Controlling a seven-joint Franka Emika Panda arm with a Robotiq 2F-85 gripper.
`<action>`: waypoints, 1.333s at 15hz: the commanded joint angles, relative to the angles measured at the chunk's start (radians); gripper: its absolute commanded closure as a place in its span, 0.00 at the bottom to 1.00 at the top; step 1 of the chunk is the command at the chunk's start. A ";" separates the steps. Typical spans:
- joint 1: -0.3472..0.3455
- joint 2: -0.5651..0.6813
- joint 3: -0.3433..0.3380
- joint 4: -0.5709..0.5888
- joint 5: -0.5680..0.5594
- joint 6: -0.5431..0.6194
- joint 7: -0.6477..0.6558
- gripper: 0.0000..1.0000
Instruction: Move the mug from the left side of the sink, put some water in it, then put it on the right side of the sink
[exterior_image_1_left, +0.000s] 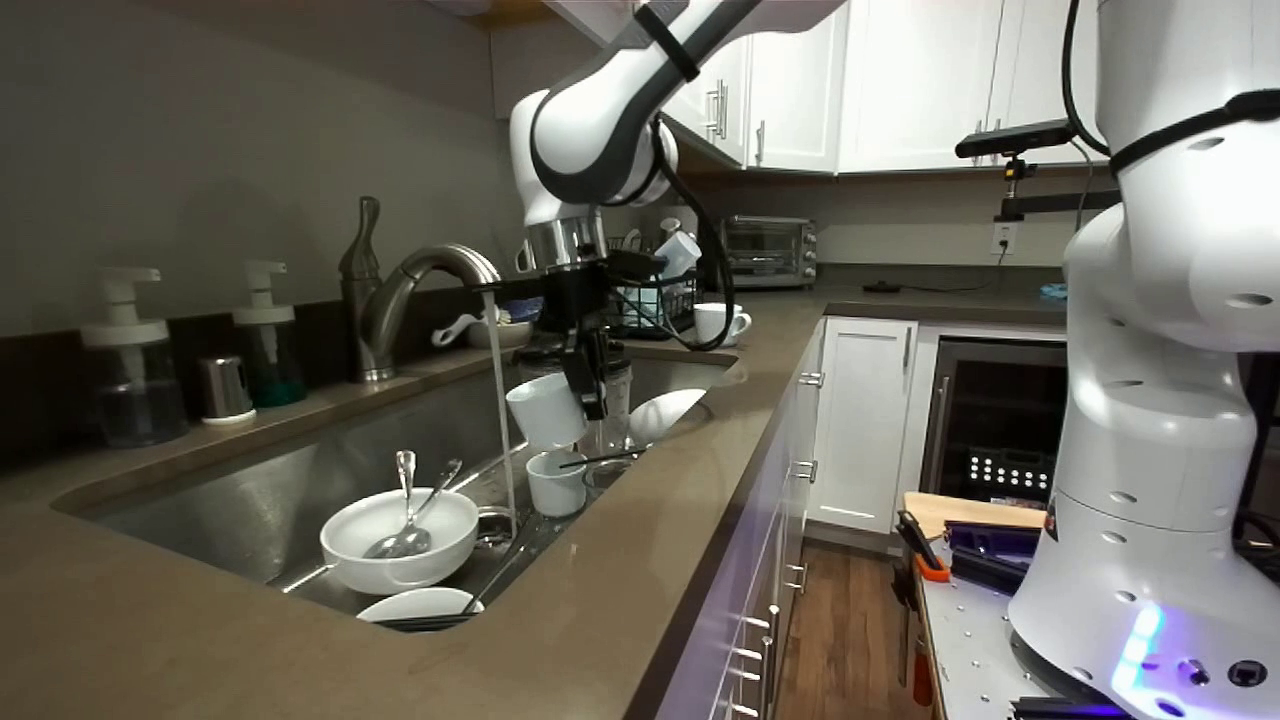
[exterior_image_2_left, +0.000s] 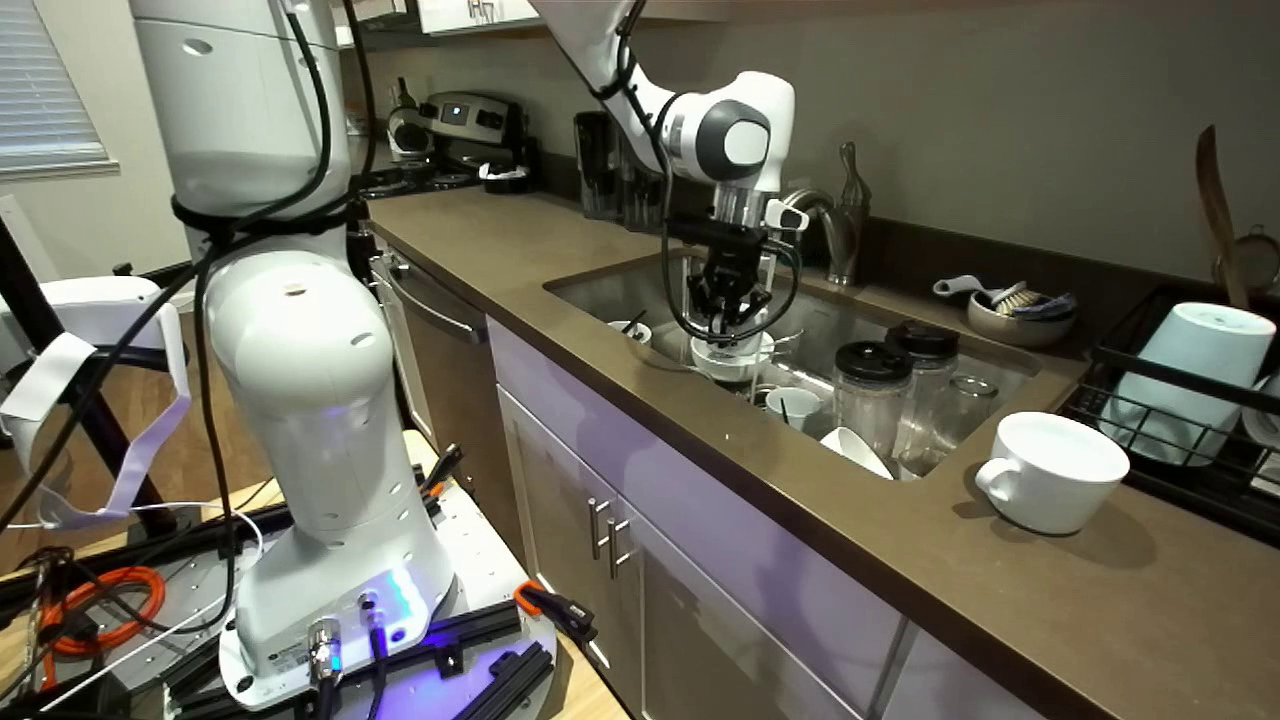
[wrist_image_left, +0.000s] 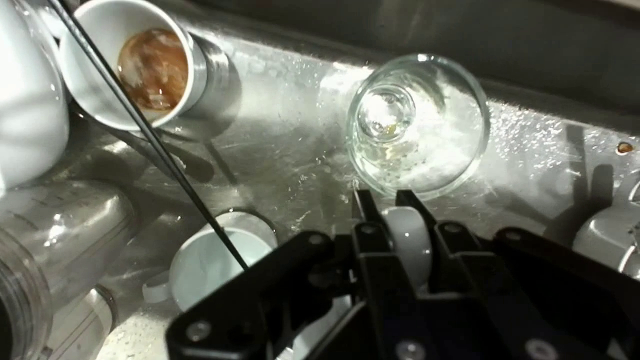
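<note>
Exterior view: mug (exterior_image_1_left: 545, 410) held up over the sink (exterior_image_1_left: 240, 515), its axis leaning off upright.
Pincer (wrist_image_left: 387, 200): clamped; wrist view has its jaws pressing a white piece, taken to be the mug's handle.
Water (exterior_image_1_left: 497, 350): falls from the faucet (exterior_image_1_left: 378, 330) just beside the mug in an exterior view, the mug lying between it and the pincer. Depth offset cannot be told.
Filling: judged the step in hand; turns on bringing the mug's mouth under the water. Contents not visible.
Clear jar (wrist_image_left: 75, 220): marks too blurred to read; no brand or other writing made out.
</note>
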 joint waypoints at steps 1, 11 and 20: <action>-0.001 -0.130 0.005 -0.111 -0.032 0.018 0.089 0.95; -0.003 -0.190 0.016 -0.168 -0.315 0.016 0.418 0.95; 0.018 -0.206 0.056 -0.174 -0.398 -0.032 0.524 0.95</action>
